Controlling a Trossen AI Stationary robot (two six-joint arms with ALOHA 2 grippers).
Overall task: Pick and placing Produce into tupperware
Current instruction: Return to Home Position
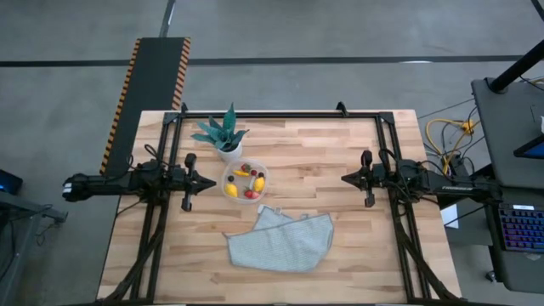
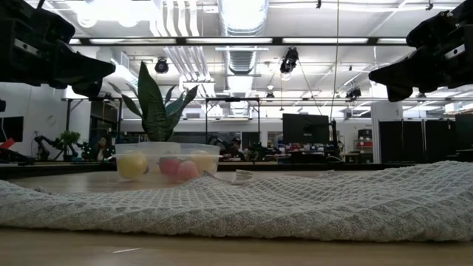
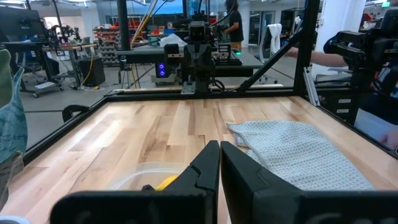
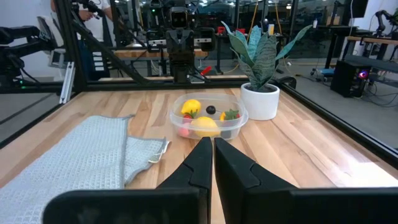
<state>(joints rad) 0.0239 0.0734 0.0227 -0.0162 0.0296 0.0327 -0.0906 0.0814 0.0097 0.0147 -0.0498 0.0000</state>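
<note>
Clock directions read off the high view.

Table (image 1: 357, 246): pale wood butcher-block inside a black frame.

Cloth (image 1: 280, 240): grey-green waffle weave, rumpled, at 6 o'clock from table centre. It is near the container but does not touch it.

Potted plant (image 1: 223, 134): spiky green leaves in a white pot, just beside the tupperware at its 11 o'clock.

Tupperware (image 1: 244, 181): round, clear, upright, at 10 o'clock from table centre.

Left gripper (image 1: 212, 181): at 9 o'clock of the tupperware, just beside its rim and raised off the table. The fingers are together and hold nothing.

Right gripper (image 1: 343, 178): at 3 o'clock, well apart from the tupperware, raised. Its fingers are also together and empty.

Produce (image 1: 230, 190): all the pieces I can see lie inside the tupperware. There are yellow lemons, red berries, a dark berry and a small orange piece.

Handling (judgement): the pieces look light, hard and smooth, so they would roll or squirt out of a pinch. Grip each across its widest middle. The container is probably thin and light and would skid if nudged, so pinch it by the rim wall.
</note>
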